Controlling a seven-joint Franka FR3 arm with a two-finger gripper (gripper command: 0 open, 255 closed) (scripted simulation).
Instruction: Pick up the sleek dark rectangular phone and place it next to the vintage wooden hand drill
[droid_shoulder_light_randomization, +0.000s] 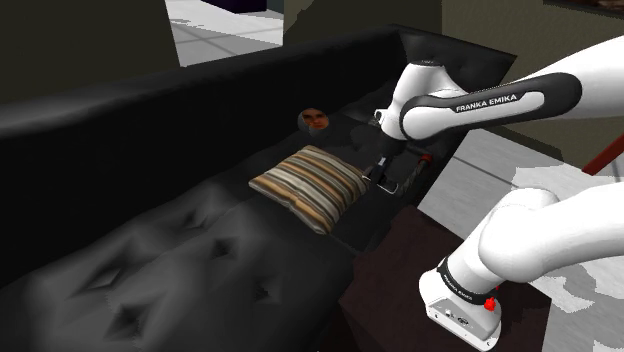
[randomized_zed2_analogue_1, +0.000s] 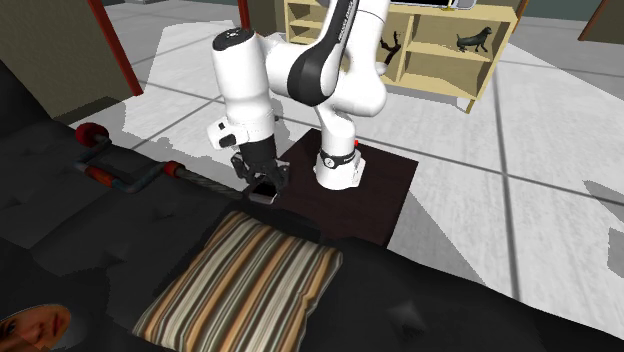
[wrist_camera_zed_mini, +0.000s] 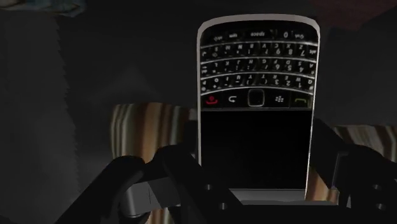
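Wrist view: close look at the phone (wrist_camera_zed_mini: 254, 108), with small keys on its upper half and a black screen on its lower half.
Fingers (wrist_camera_zed_mini: 326, 143): closed in on the phone from both sides, pressing its two long edges and holding it firm, by the look of it.
Where the phone is: a little left of the middle of the second exterior view, at the tips of the fingers, over the front part of the black sofa (randomized_zed2_analogue_1: 60, 240).
On the seat or lifted: hard to tell.
Hand drill (randomized_zed2_analogue_1: 135, 180): lying on the sofa at the middle left of the second exterior view, with red knobs and a thin twisty end pointing toward the phone. Near the phone, not touching it.
Pillow (randomized_zed2_analogue_1: 240, 285): striped, in the lower middle of that view, just below the phone.
Done so far: grabbing the phone looks done, going by the tight grip.
Left to do: move the short way over to the drill, lay the phone down beside it, then open up and let go.
Watch out for: bumping the drill's thin end on the way down.
Containers: an open shelf (randomized_zed2_analogue_1: 440, 86) at the upper right of the second exterior view.
In the shelf: a small dark dog figure (randomized_zed2_analogue_1: 475, 40) in one part, well apart from the sofa and likely not needed for this job.
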